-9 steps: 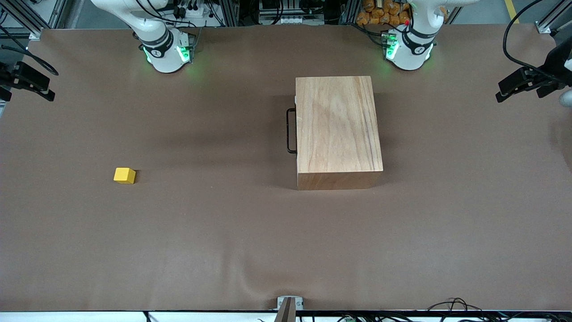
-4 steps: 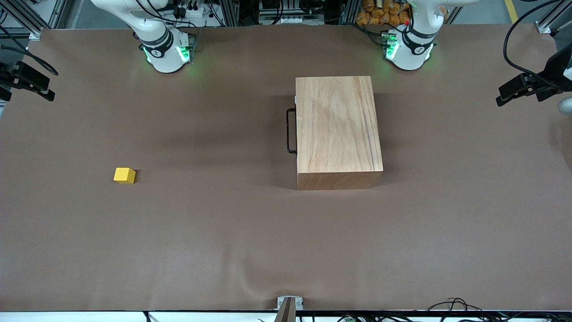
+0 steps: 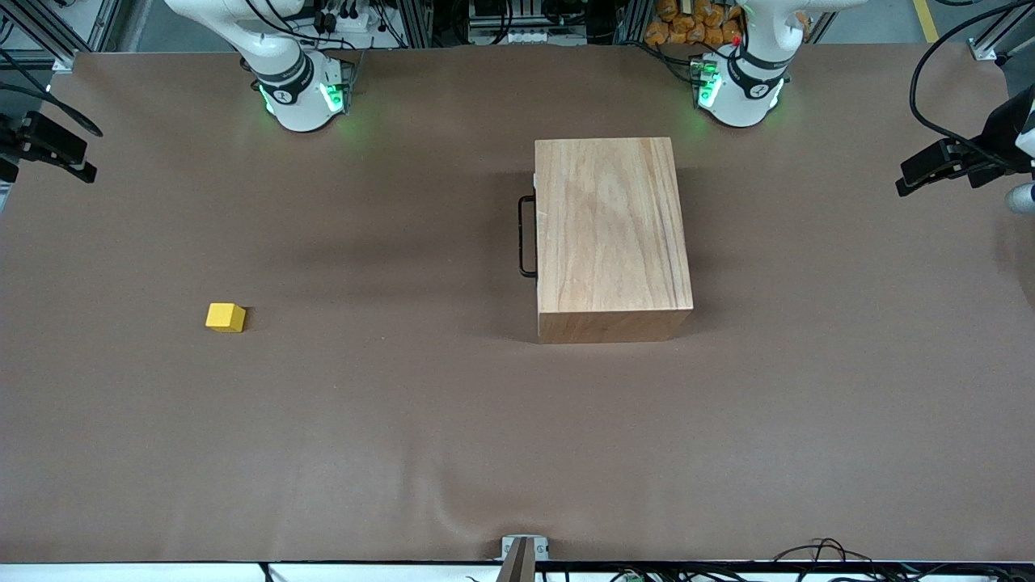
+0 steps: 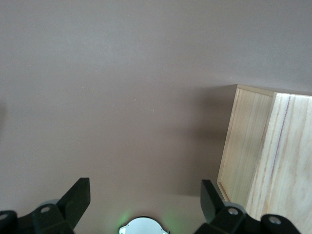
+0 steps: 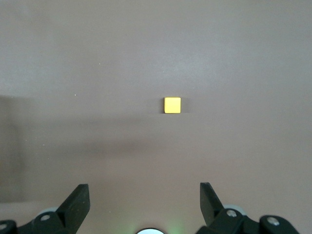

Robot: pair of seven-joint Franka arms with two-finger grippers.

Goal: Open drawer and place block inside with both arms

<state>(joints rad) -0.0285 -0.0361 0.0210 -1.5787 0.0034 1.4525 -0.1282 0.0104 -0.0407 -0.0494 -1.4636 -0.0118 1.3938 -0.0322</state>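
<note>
In the front view, a wooden box (image 3: 613,238) was seen on the table (image 3: 404,420), toward the left arm's end and near that arm's base. The drawer was shut; only its black wire handle (image 3: 525,237) showed on the side of the box that faced the right arm's end. The handle was judged thin, stiff and the one sensible place to take hold, with fingers closed across the bar. The box looked solid enough that it might stay put under a pull, though it could slide on the cloth. The block (image 3: 226,317), a small bright yellow cube, lay well apart from the box, toward the right arm's end and nearer the camera than the handle. It was judged light, hard and easily pinched across two flat sides. The left gripper (image 3: 930,166) hung over the table's edge at the left arm's end, and the right gripper (image 3: 57,153) over the edge at the right arm's end; neither held anything.

In the left wrist view, the left gripper (image 4: 145,197) was shown wide open and empty, with bare table between its fingers (image 4: 78,197) and a corner of the box (image 4: 265,161) to one side.

In the right wrist view, the right gripper (image 5: 145,197) was likewise spread wide and empty, and the block (image 5: 172,105) lay alone on the cloth, well clear of the fingertips (image 5: 208,197).
</note>
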